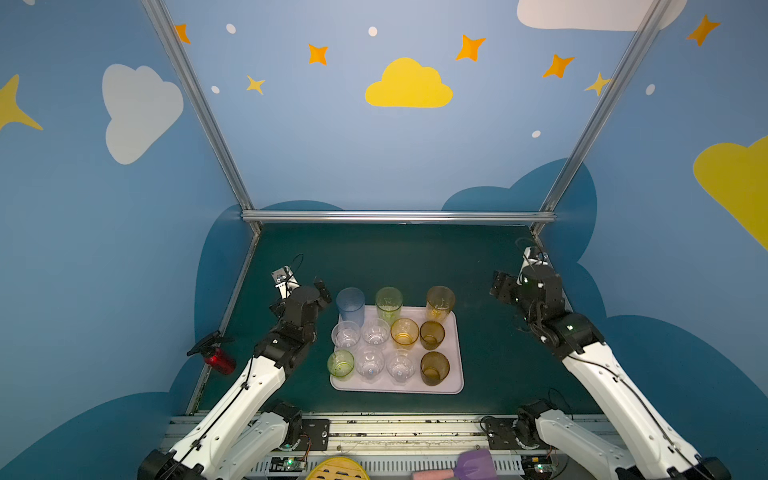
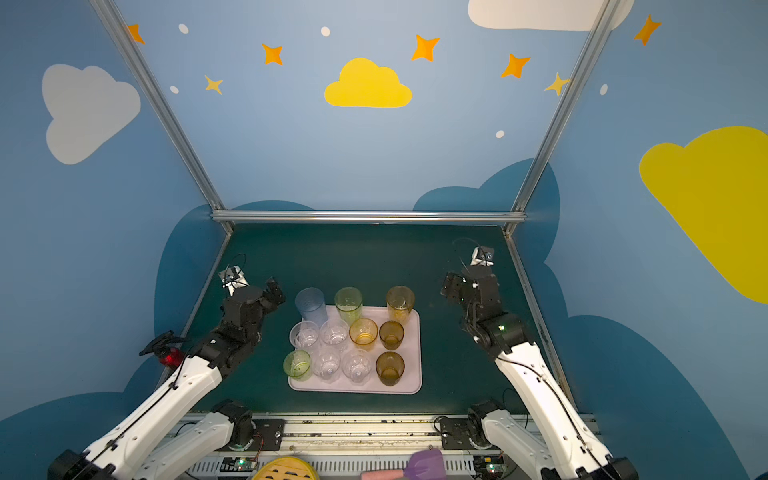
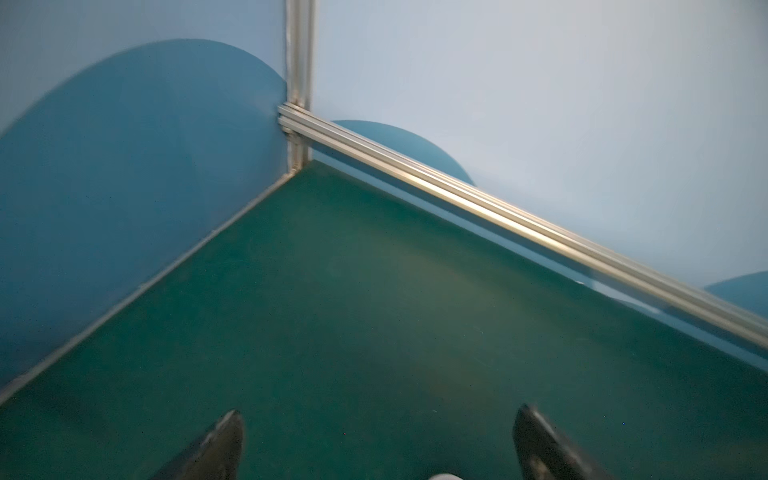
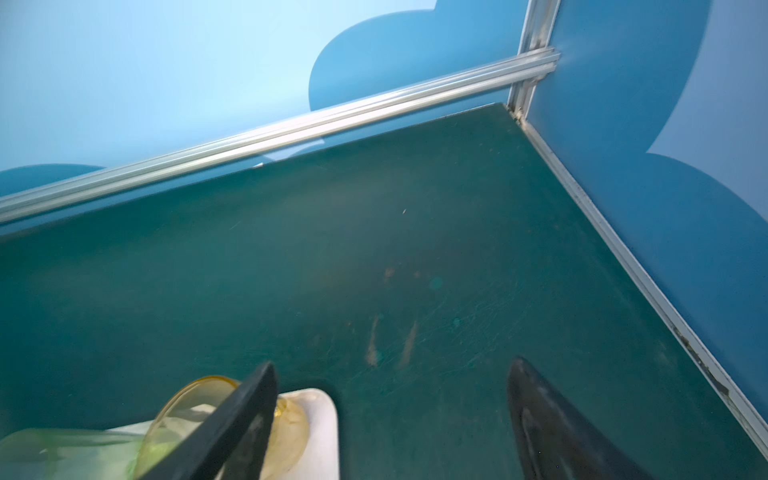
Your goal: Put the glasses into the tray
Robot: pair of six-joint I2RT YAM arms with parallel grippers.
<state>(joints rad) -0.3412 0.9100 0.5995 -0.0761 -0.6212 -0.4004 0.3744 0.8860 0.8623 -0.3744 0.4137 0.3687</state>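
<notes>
A finger (image 4: 232, 424) hides part of the amber glass (image 4: 291, 432). The left end effector (image 3: 378, 415) and right end effector (image 4: 392, 363) are spread wide, holding nothing.

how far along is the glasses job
Done: all eleven glasses stand in the tray; none shows outside it. In hand: nothing, the left gripper and right gripper have open, empty jaws, off to either side of the tray. Left: nothing visible to place.
</notes>
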